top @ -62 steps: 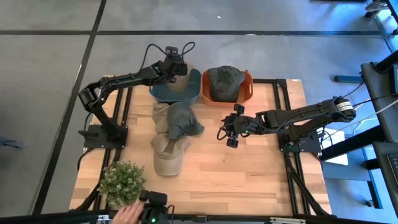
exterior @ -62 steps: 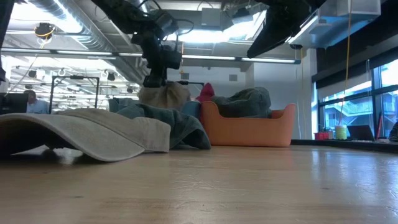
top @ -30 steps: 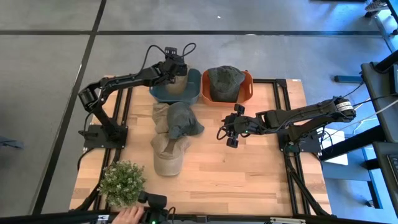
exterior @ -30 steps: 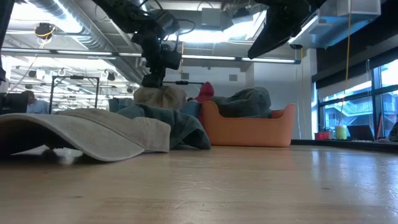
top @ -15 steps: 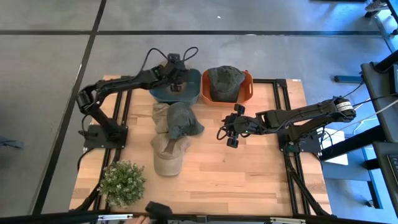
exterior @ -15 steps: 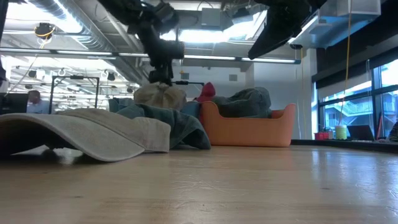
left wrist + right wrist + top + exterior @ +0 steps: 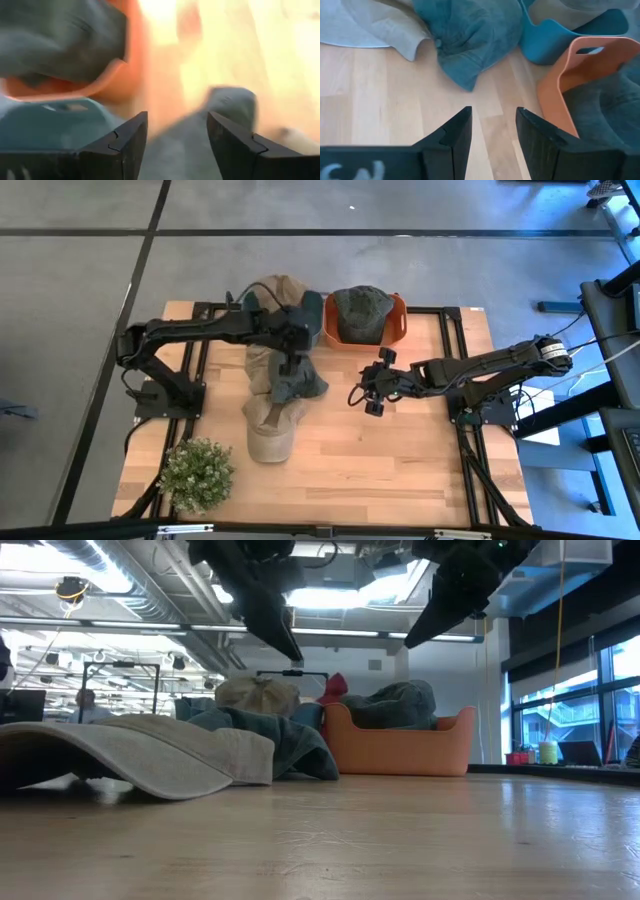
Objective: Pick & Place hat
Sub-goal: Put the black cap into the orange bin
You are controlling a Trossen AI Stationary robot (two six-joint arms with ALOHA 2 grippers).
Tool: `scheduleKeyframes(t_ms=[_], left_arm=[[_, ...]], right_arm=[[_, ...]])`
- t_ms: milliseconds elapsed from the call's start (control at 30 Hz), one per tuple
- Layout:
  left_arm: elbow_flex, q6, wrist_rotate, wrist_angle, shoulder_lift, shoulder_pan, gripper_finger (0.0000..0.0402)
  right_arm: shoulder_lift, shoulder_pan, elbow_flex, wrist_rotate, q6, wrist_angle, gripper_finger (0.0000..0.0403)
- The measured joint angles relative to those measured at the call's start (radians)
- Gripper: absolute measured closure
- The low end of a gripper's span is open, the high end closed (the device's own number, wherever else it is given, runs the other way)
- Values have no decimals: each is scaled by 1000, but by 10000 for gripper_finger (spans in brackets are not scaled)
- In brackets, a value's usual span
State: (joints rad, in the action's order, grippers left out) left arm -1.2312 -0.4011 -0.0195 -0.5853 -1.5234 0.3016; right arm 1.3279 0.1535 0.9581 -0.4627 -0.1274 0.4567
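Note:
A tan hat [image 7: 278, 292] [image 7: 258, 695] sits in the blue bin [image 7: 313, 307]. A dark green hat [image 7: 362, 308] fills the orange bin [image 7: 400, 322] beside it. On the table a teal hat [image 7: 296, 383] [image 7: 465, 35] lies partly over a tan hat [image 7: 257, 368], and another tan hat [image 7: 270, 432] [image 7: 130, 750] lies nearer. My left gripper [image 7: 290, 363] [image 7: 177, 120] hangs open above the teal hat, touching nothing. My right gripper [image 7: 366, 395] [image 7: 494, 112] waits open over bare wood to the right of the teal hat.
A potted plant [image 7: 195, 475] stands at the table's near left corner. The two bins stand side by side at the far edge. Bare wood stretches across the near right part of the table [image 7: 400, 460]. The low view shows people in the room behind.
My left gripper set the tan hat down into the blue bin, let go of it and rose. It then swung toward the near edge and now hangs over the teal hat on the table. The tan hat stays in the bin.

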Motion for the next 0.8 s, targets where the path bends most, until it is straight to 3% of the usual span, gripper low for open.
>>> scheduleKeyframes(t_ms=[233,800], left_arm=[[55,115,-5,-101,-2,-69,205],[212,156,1,59,-6,-111,207]], right_arm=[[0,0,0,0,0,-3,249],[0,0,-1,1,-2,-13,249]])
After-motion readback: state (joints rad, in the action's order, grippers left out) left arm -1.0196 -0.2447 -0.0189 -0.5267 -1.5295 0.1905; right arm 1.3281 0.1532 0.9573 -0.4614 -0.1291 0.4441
